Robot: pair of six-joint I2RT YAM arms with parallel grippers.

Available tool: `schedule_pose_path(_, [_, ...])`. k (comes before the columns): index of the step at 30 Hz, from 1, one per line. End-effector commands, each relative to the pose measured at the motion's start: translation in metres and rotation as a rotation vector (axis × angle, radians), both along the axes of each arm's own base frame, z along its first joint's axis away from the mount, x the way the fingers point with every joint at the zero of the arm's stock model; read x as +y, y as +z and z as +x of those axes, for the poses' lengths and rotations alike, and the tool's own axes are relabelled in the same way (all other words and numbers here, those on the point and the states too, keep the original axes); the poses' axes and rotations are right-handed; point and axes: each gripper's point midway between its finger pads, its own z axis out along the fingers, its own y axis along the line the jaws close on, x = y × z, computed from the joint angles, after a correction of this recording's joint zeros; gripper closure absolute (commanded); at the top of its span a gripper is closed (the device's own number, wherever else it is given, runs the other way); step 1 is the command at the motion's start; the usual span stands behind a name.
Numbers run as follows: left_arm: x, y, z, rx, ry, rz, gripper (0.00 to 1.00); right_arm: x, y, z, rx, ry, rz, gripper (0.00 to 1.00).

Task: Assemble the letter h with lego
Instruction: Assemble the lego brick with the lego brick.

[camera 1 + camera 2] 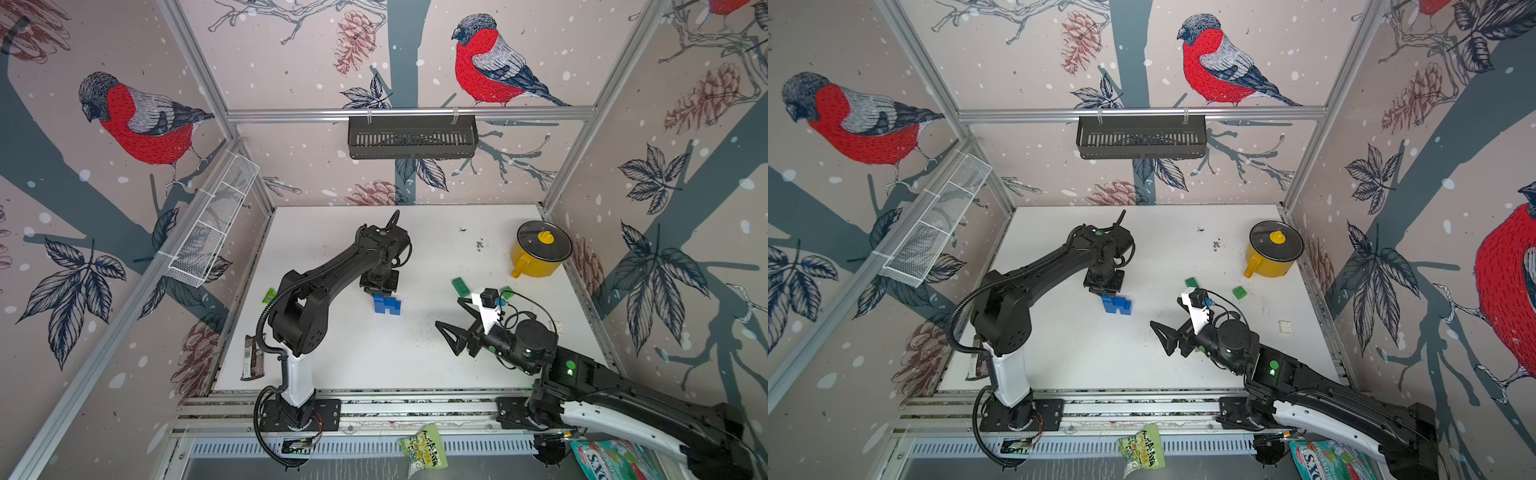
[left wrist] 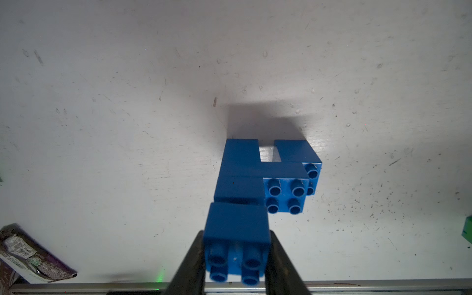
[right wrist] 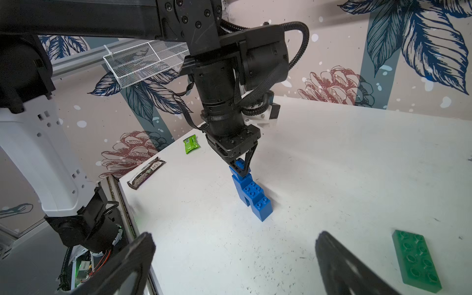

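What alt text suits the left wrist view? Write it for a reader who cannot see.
Two dark fingers clamp a square blue brick over the taller side of a blue lego build that stands on a scuffed white table. A crumpled wrapper lies near the table's edge.

The left arm (image 1: 328, 266) is wearing matte black housings over a white lower shell (image 1: 297, 372), with a ribbed black conduit (image 1: 261, 322) looping alongside. A green dot (image 1: 381, 233) is showing on its wrist. Screw heads are dotting its black joint block (image 3: 196, 20). The right arm (image 1: 648, 399) is pairing black links with a white shell (image 1: 615, 430), green lights (image 1: 570, 368) glowing. The right pincer (image 1: 448, 311) is showing black triangular fingers (image 3: 339, 258) beside a white camera bracket (image 1: 486, 311).
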Motion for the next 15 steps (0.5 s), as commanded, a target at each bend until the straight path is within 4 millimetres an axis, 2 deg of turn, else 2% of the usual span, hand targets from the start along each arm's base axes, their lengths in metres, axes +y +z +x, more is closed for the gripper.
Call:
schedule_pose_path(1, [0.0066,0.0006,-0.0077,0.033,-0.002,0.031,1.00,0.0004,0.0068,0.0005,-0.018,-0.004,0.011,0.01])
schedule_pose_path(15, [0.0057,-0.0051,-0.0118,0.057,-0.011,0.041,1.00,0.0032,0.0049,-0.0008,-0.020,0.000,-0.006,0.00])
